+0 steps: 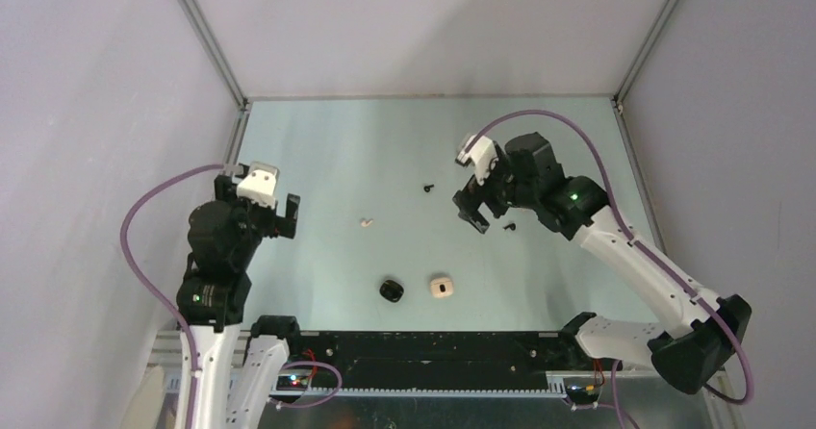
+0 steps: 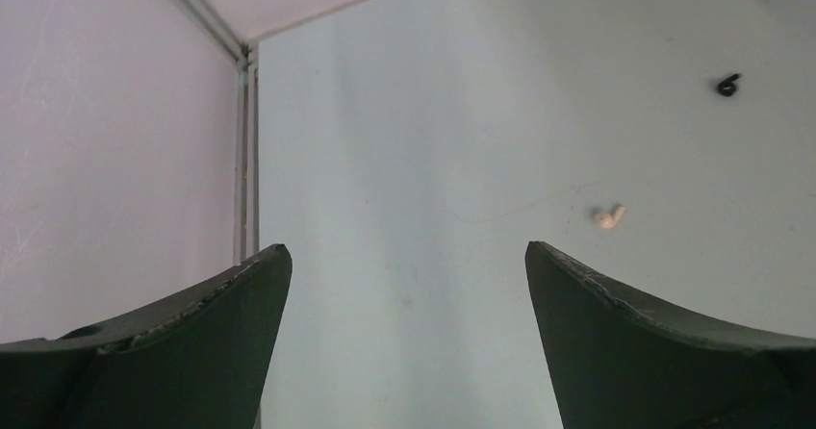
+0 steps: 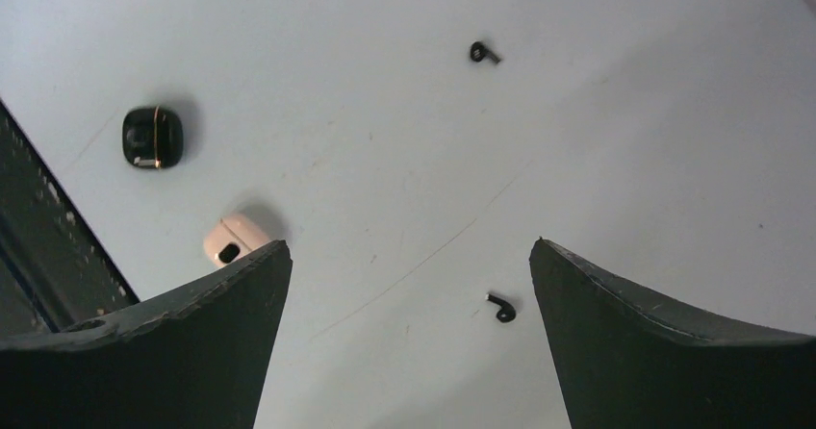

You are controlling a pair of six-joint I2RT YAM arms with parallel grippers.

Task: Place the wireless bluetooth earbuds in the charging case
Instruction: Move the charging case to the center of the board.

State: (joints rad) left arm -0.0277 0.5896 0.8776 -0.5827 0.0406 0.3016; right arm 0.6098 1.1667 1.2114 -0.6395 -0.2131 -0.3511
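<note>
Two black earbuds lie on the table, one mid-table (image 1: 427, 188) and one (image 1: 510, 227) just right of my right gripper (image 1: 476, 213). One cream-white earbud (image 1: 366, 223) lies left of centre; a second cream one is not in view. A black case (image 1: 390, 290) and a cream case (image 1: 441, 287) sit side by side near the front. In the right wrist view my right gripper (image 3: 410, 243) is open and empty, with a black earbud (image 3: 500, 307) between its fingers below. My left gripper (image 1: 274, 219) is open and empty; its view (image 2: 406, 247) shows the cream earbud (image 2: 608, 217) ahead to the right.
Grey walls with metal frame posts (image 1: 207, 39) close in the table on the left, back and right. A dark rail (image 1: 433, 347) runs along the near edge between the arm bases. The left wall stands close to my left gripper (image 2: 115, 160).
</note>
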